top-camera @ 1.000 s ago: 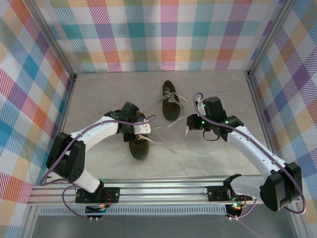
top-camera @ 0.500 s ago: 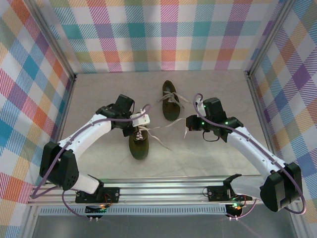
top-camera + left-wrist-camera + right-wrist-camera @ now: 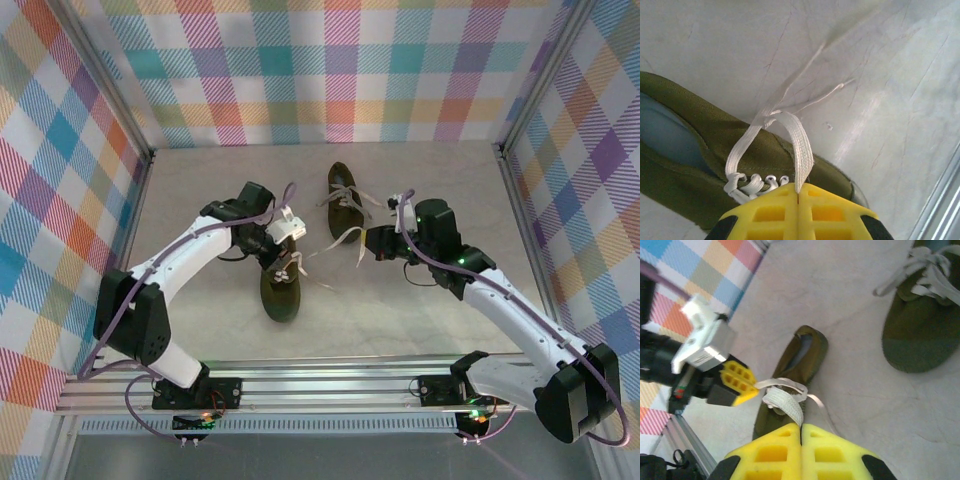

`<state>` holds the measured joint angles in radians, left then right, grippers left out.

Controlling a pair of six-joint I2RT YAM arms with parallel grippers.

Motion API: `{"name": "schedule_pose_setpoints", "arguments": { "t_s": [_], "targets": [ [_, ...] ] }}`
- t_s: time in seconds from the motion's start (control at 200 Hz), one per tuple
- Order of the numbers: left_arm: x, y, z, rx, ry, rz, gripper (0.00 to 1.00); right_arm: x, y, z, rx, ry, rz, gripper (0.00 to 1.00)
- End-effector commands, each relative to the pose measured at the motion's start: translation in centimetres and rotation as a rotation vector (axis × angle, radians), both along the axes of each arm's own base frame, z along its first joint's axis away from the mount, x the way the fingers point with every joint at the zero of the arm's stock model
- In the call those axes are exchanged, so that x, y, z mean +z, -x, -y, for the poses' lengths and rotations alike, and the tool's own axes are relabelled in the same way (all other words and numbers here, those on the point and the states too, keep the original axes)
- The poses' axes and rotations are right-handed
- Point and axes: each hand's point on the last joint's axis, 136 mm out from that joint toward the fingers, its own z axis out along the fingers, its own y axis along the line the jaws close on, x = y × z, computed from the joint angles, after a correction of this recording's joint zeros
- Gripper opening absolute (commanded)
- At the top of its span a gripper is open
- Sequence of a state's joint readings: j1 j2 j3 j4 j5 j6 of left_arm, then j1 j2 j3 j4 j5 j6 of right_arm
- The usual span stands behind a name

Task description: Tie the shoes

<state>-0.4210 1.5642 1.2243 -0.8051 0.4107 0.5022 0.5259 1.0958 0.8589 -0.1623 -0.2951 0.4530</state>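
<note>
On the grey tabletop, the near dark olive-green canvas shoe is not tied yet. The left hand and the right hand are each clamped on its flat cream-white lace. The bow is left to make. Whether the far olive shoe is tied, I cannot tell.

A lab test cell: plaid-cloth walls enclose a grey table with an aluminium rail.

Far shoe right of near shoe
</note>
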Motion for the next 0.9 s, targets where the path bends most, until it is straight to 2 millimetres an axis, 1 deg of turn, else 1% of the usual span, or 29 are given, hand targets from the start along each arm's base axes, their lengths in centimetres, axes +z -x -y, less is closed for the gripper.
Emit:
{"name": "schedule_pose_setpoints", "arguments": {
  "t_s": [0.0, 0.075, 0.21, 0.3, 0.37, 0.49, 0.56, 0.615, 0.685, 0.745, 0.895],
  "targets": [
    [1.7, -1.0, 1.3, 0.168, 0.160, -0.084, 0.00, 2.3, 1.1, -1.7, 0.089, -0.054, 0.101, 0.00],
    [2.0, -1.8, 1.5, 0.256, 0.213, -0.064, 0.00, 2.0, 1.6, -1.9, 0.105, -0.048, 0.105, 0.00],
    [2.1, -1.7, 1.2, 0.350, 0.260, -0.054, 0.00, 2.1, 2.3, -2.5, 0.141, -0.051, 0.118, 0.00],
    [1.9, -1.5, 0.8, 0.411, 0.264, -0.071, 0.00, 2.3, 3.1, -3.4, 0.184, -0.048, 0.145, 0.00],
    [1.9, -1.3, 0.8, 0.438, 0.268, -0.073, 0.00, 2.3, 4.0, -4.4, 0.226, -0.035, 0.168, 0.00],
    [2.6, -1.5, 1.2, 0.469, 0.317, -0.084, 0.00, 1.9, 5.2, -5.5, 0.267, -0.011, 0.203, 0.00],
    [2.4, -1.5, 1.3, 0.477, 0.326, -0.095, 0.00, 2.1, 5.9, -6.0, 0.285, -0.011, 0.226, 0.00],
    [1.9, -1.4, 1.2, 0.492, 0.312, -0.111, 0.00, 2.4, 6.6, -6.6, 0.311, -0.010, 0.253, 0.00],
    [1.4, -1.4, 1.1, 0.509, 0.302, -0.131, 0.00, 2.4, 7.7, -7.5, 0.360, 0.007, 0.287, 0.00],
    [1.4, -1.4, 1.2, 0.506, 0.303, -0.141, 0.00, 2.4, 8.5, -8.6, 0.395, 0.032, 0.328, 0.00],
    [1.2, -1.7, 0.7, 0.540, 0.307, -0.191, 0.00, 1.2, 10.3, -11.8, 0.475, 0.139, 0.447, 0.00]
  ]
}}
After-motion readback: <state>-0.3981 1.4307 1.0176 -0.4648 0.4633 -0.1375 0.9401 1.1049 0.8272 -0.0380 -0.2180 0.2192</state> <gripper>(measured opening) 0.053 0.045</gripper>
